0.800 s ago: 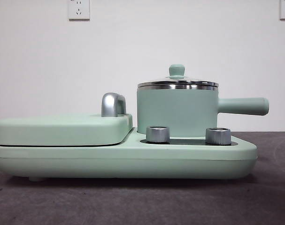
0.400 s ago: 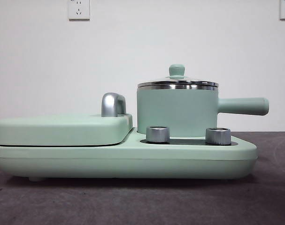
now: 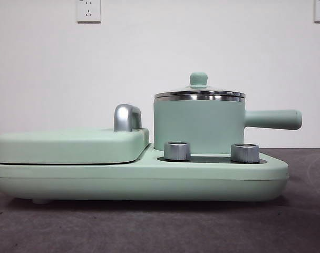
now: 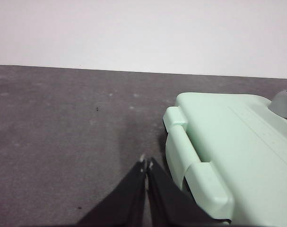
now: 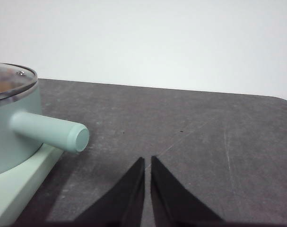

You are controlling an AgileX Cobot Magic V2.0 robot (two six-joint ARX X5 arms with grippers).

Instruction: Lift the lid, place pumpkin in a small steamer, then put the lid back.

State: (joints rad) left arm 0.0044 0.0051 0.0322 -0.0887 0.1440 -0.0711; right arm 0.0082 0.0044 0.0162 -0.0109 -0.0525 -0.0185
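1. The right gripper is seen with its jaws nearly together and nothing between them, above bare table.
2. Just ahead of it and to one side, the pot's handle is found, its rounded end turned toward the gripper.
3. The handle's long axis is laid level, running straight out from the pot.
4. Beyond the handle, the lid is seated flat on the pot, its knob pointing straight up.
5. The lid is judged rigid, smooth and breakable; the knob is the best place to take hold.
6. The left gripper is likewise closed and empty, close beside the end of the flat cooker cover, well apart from the pot.
7. No pumpkin is visible in any view.
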